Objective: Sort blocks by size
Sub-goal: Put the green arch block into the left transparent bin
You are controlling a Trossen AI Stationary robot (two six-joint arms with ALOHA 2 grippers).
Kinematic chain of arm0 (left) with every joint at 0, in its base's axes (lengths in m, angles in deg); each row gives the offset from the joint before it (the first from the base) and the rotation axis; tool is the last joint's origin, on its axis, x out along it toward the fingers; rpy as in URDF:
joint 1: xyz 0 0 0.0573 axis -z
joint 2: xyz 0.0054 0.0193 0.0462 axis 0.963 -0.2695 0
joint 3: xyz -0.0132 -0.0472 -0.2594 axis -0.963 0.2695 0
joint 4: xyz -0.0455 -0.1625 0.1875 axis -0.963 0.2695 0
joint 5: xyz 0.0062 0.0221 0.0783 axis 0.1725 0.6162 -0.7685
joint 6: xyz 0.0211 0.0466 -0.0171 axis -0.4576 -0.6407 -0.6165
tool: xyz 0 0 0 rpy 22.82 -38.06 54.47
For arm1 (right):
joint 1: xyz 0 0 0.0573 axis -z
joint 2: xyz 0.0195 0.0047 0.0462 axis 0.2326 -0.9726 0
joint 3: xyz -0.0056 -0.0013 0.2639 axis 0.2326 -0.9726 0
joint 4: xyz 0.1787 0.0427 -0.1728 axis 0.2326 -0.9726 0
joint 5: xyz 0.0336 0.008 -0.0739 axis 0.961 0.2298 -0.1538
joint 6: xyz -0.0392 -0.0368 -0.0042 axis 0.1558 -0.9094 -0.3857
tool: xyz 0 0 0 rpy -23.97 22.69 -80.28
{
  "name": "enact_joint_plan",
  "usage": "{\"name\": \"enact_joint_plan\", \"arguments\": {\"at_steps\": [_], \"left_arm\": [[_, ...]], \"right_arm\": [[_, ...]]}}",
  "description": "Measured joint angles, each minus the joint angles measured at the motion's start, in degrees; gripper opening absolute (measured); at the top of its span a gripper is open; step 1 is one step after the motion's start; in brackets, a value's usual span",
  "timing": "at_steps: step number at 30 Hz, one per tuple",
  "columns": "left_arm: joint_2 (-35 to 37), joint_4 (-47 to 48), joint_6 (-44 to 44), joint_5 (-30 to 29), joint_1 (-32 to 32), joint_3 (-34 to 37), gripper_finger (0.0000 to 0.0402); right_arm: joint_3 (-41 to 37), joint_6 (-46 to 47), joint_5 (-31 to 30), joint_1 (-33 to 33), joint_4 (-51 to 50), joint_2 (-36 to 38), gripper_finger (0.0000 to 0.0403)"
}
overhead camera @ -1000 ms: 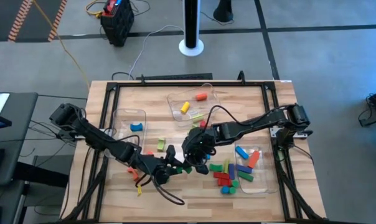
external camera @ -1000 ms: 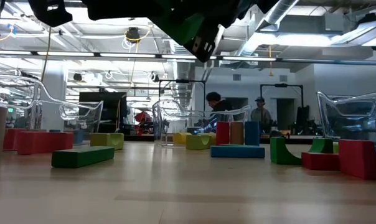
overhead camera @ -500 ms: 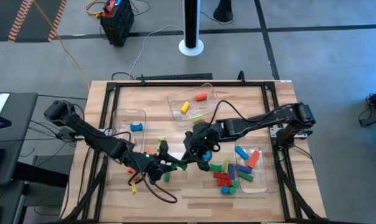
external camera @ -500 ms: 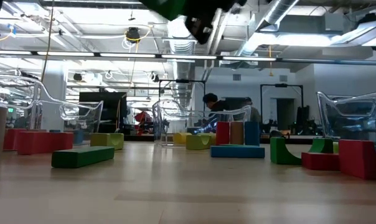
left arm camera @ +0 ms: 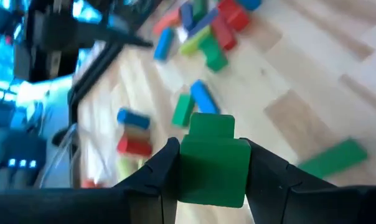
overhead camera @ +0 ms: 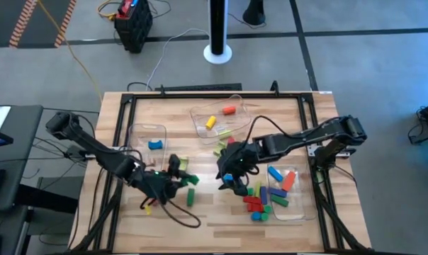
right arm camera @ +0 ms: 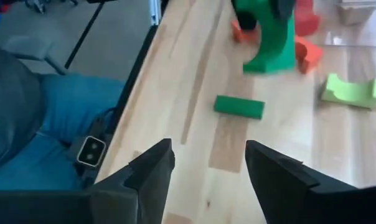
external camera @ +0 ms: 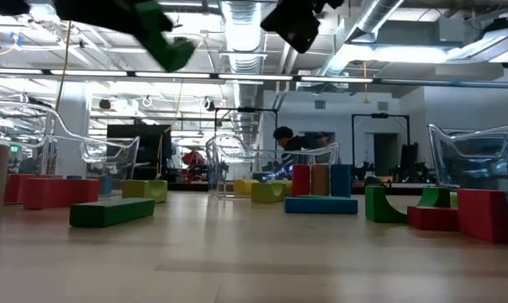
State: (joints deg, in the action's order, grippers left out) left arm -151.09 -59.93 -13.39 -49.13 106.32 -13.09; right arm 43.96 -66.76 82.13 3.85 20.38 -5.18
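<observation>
Left jaws [left arm camera: 213, 180] grip a green block [left arm camera: 214, 160] above the bench [overhead camera: 214, 212]; right jaws [right arm camera: 210, 165] open, empty. Rear bin [overhead camera: 200, 113]: yellow and orange blocks. Right-edge bin [overhead camera: 302, 212]: blue, orange blocks.

My table [overhead camera: 285, 106] is pale wood planks inside a dark frame. Three clear bins sit on it: one at upper centre [overhead camera: 215, 117], one at left [overhead camera: 147, 138], one at lower right [overhead camera: 290, 185]. A green bar [overhead camera: 190, 197] lies flat at lower centre, and a cluster of red, green and blue blocks [overhead camera: 255, 200] lies just left of the lower-right bin
</observation>
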Motion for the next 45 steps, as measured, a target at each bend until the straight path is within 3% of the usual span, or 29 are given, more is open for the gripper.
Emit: {"name": "enact_joint_plan", "arguments": {"at_steps": [7, 16, 24, 29, 45], "left_arm": [[6.6, 19.05, 18.41, -7.2, -0.63, 0.0, 0.0133], [14.29, 43.98, 46.11, -7.34, -1.37, 0.0, 0.0133], [15.71, 59.69, 65.44, 0.2, -1.41, 0.0, 0.0133], [15.58, 60.4, 69.18, 5.15, -1.41, 0.0, 0.0133], [15.56, 60.56, 72.97, 5.32, -1.41, 0.02, 0.0163]], "right_arm": [[0.0, 0.12, -3.61, -1.7, -4.71, -0.07, 0.0234], [0.0, 0.11, -4.95, -2.49, -5.69, -0.09, 0.0234], [0.0, 0.06, -4.96, -2.49, -5.76, -0.09, 0.0234], [0.0, 0.09, -4.98, -2.49, -5.76, -0.09, 0.0234], [0.04, 0.33, -9.3, -6.75, -7.05, -0.11, 0.0234]]}}
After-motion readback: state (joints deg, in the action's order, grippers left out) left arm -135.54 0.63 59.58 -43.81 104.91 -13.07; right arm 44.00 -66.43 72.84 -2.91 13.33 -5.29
